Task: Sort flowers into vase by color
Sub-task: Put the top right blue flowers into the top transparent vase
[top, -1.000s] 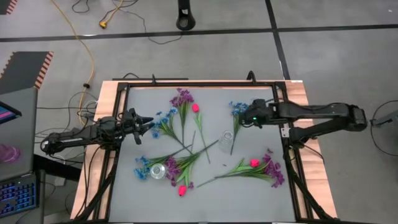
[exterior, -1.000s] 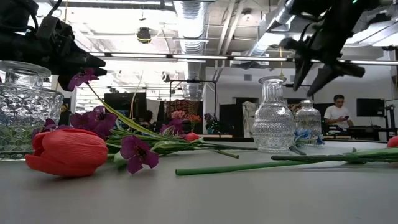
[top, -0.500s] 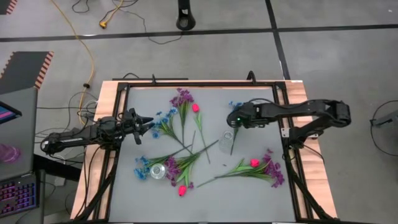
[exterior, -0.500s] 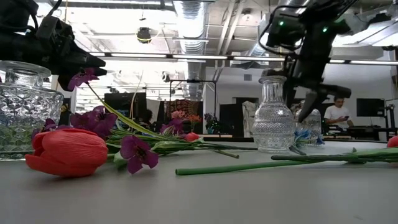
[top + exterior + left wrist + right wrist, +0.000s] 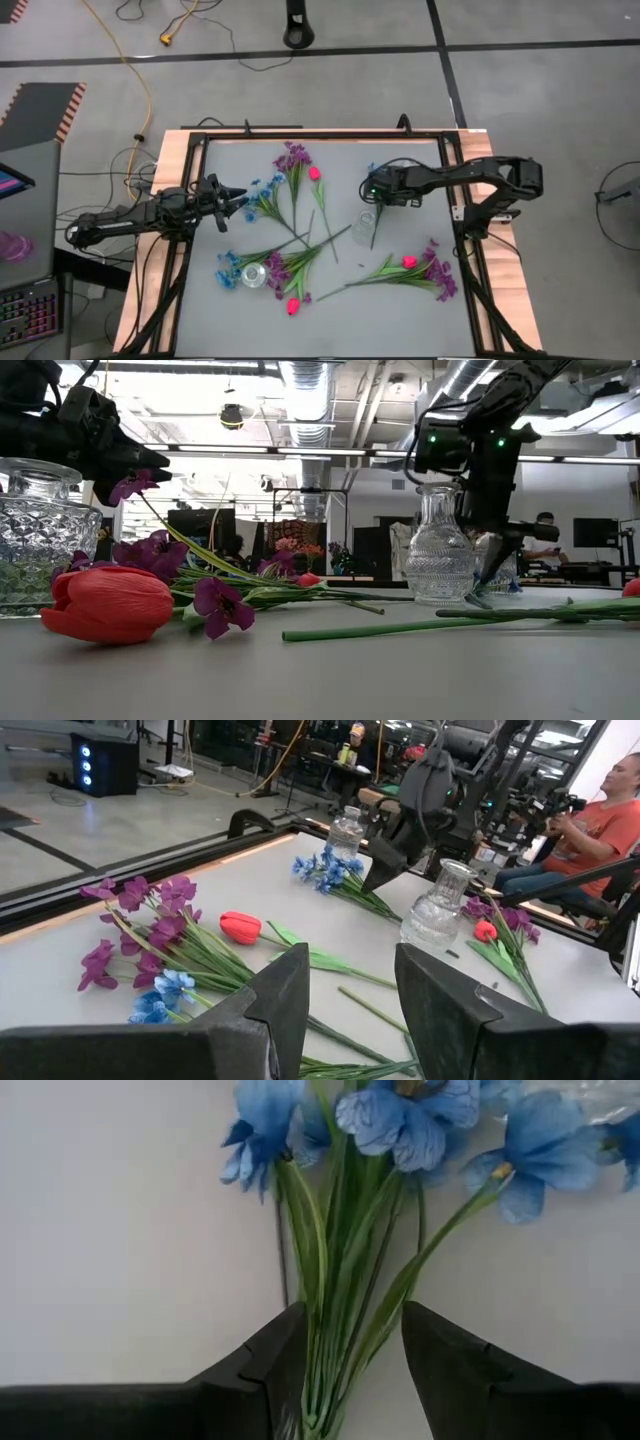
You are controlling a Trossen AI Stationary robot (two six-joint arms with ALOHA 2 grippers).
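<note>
Flowers lie scattered on the grey table (image 5: 400,240). A blue sprig (image 5: 380,172) lies at the far right, its stems (image 5: 340,1300) running toward the near side from the blossoms (image 5: 400,1120). My right gripper (image 5: 352,1350) points steeply down just above it, open, one finger on each side of the stems. In the high view it (image 5: 372,186) stands over that sprig. Purple sprigs (image 5: 293,160), pink buds (image 5: 314,173) and other blue sprigs (image 5: 262,195) lie around the middle. My left gripper (image 5: 240,196) waits level at the left edge, open and empty (image 5: 350,990).
A clear glass vase (image 5: 366,220) stands just nearer than the right gripper, and another (image 5: 253,275) stands among flowers at the near left. A third glass vase (image 5: 345,825) shows at the far side. A purple and pink bunch (image 5: 425,270) lies at the near right.
My right gripper has come down and gone toward the table's left, tipping more steeply downward, until its open fingers stand over the blue sprig's stems. The flowers and vases have stayed where they were.
</note>
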